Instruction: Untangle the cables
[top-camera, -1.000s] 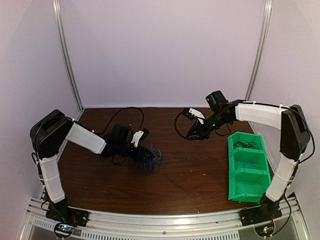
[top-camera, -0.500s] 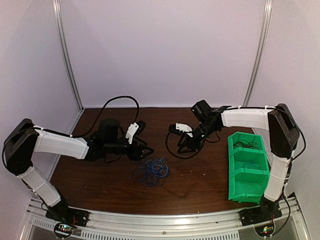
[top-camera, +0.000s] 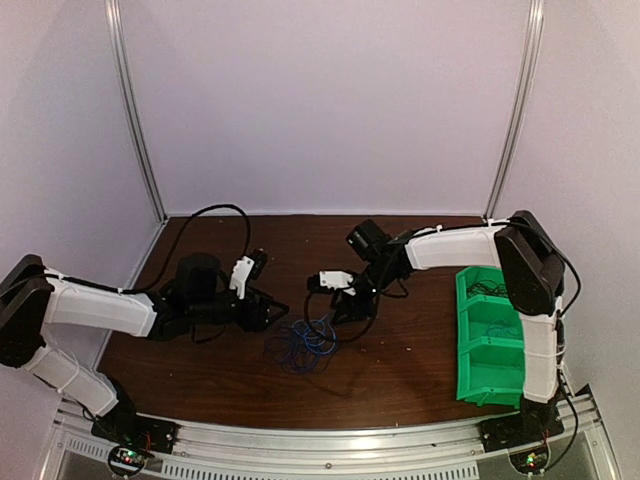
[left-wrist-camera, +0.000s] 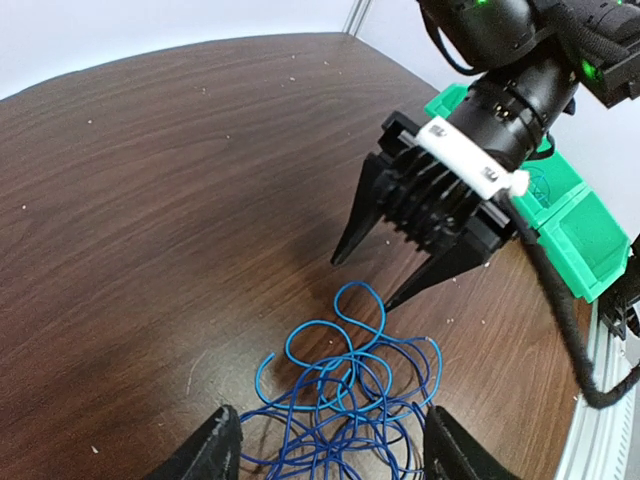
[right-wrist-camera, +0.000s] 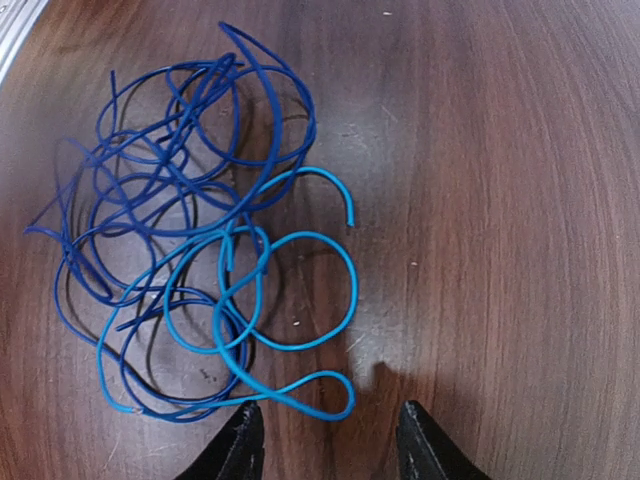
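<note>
Lying tangled, blue cables (top-camera: 303, 343), ahead of both spread jaws

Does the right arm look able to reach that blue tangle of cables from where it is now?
Probably yes. The right gripper hangs open right at the edge of the blue cables, tips pointing down, with nothing lying between them. The left gripper sits on the tangle's other side, out of its path.

One tangle of blue cables (top-camera: 303, 343) (strands too knotted to count), two grippers, left gripper (top-camera: 277, 312) at eleven o'clock of it, right gripper (left-wrist-camera: 362, 285) at one, and one green bin (top-camera: 462, 340) with three compartments at three o'clock.
</note>
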